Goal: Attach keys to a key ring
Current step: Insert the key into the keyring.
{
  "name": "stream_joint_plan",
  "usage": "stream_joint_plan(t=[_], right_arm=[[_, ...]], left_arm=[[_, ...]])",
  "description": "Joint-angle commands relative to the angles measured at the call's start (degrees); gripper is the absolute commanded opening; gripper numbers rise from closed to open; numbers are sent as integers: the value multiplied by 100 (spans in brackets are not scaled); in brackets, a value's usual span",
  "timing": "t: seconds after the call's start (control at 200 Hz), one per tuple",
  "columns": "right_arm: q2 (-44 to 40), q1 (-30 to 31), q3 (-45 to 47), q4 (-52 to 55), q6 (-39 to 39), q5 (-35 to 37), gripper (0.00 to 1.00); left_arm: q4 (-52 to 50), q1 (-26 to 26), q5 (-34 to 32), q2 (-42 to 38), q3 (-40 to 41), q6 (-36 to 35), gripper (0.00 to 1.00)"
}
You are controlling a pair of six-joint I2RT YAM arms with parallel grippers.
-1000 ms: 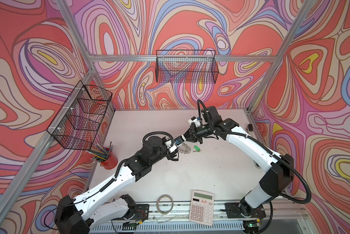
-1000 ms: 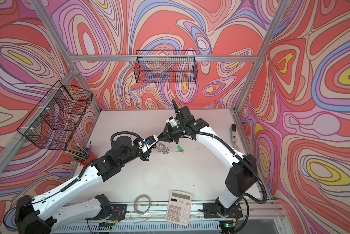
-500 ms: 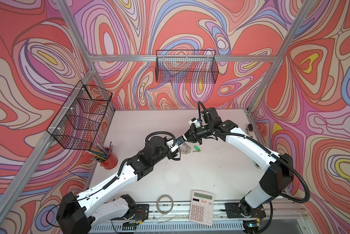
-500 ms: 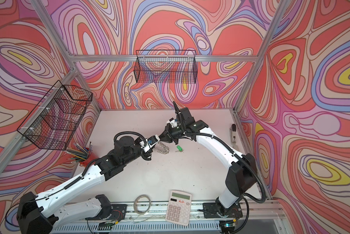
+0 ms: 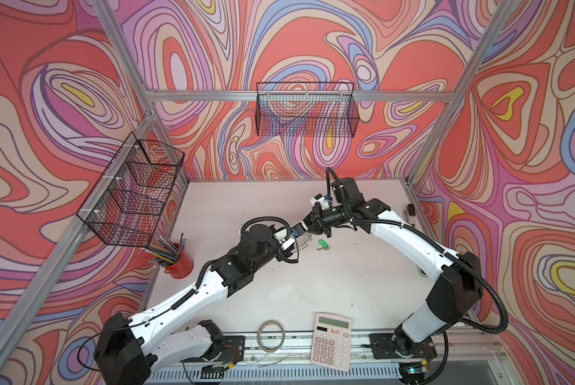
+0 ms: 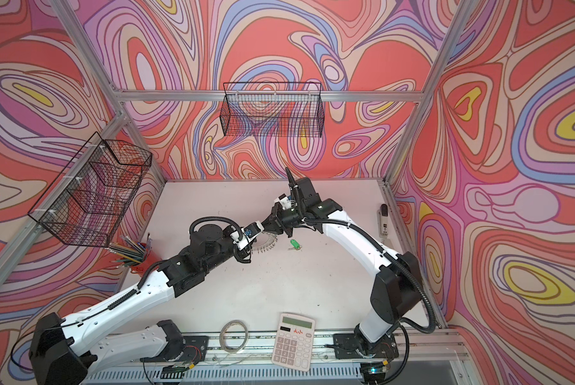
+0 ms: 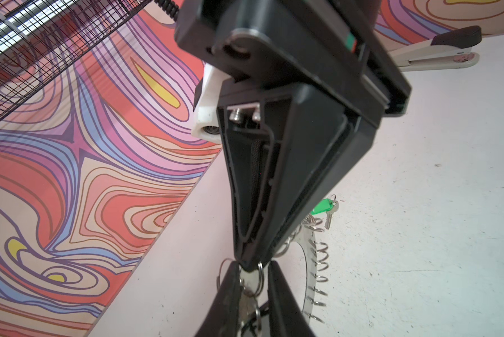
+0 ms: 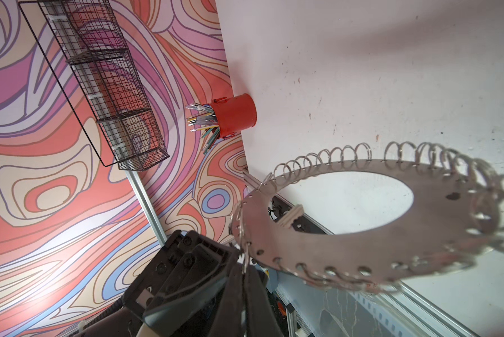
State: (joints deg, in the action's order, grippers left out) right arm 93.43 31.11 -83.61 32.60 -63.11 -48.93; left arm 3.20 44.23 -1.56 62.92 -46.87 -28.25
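One key ring (image 8: 361,248), one green-tagged key (image 5: 322,244), one calculator (image 5: 332,341)

light: bright, even | shadows: soft | wrist close-ups: blurred, edges warped

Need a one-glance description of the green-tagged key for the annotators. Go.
Held up above the middle of the white table is the key ring, a grey disc fringed with wire clips. Just to the robot's right of it lies the green-tagged key: small, silver, and set apart by its bright green oval tag.
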Motion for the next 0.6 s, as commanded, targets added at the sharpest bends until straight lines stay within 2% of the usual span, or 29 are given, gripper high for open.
stream_joint_plan(t=[0.0,0.17,0.596], right_arm=[[-154,35,-84,-8,-24,-165,0],[-171,26,-118,33,7,-93,0],[-411,26,282,-499,-475,-188,0]], left_arm=[[-90,50,-91,156,-111,-51,20],[23,129,-452,67,90,92,21],[518,138,-757,344,107,247,20]])
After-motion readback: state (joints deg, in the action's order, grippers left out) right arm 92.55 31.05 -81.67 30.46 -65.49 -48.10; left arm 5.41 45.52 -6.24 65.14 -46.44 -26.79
